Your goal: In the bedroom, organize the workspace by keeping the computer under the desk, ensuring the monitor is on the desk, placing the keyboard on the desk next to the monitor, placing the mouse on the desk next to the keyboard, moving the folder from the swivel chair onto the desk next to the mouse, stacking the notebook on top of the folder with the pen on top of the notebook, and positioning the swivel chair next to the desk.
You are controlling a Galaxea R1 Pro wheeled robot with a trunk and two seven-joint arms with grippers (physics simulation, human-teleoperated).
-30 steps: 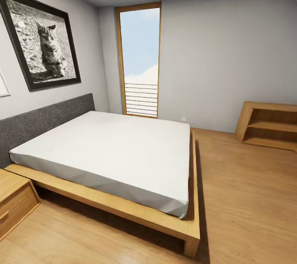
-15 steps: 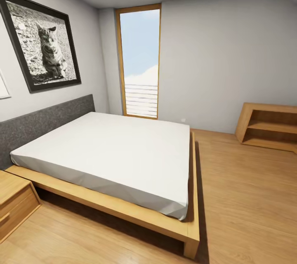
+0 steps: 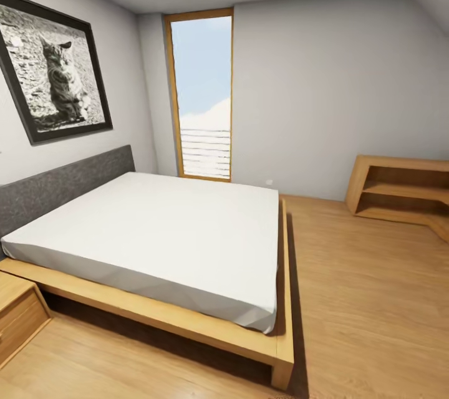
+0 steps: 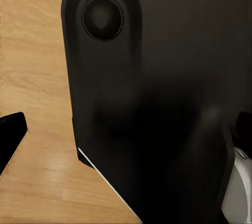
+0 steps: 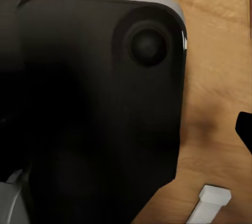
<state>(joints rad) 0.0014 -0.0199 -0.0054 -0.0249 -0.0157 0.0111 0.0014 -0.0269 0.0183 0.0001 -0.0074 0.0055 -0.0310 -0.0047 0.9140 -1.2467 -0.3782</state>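
- From the head camera I see the bedroom: pale grey walls, a light wood floor and a sloped ceiling at the upper right.
- A low wooden bed with a white mattress and grey headboard takes up the left and middle.
- A framed black-and-white cat picture hangs above the headboard.
- A tall wood-framed window stands in the far corner.
- A low wooden shelf unit sits against the right wall; a wooden nightstand is just beside the bed.
- Both wrist cameras face a black robot housing over wood floor.
- I cannot tell how either gripper's fingers stand.
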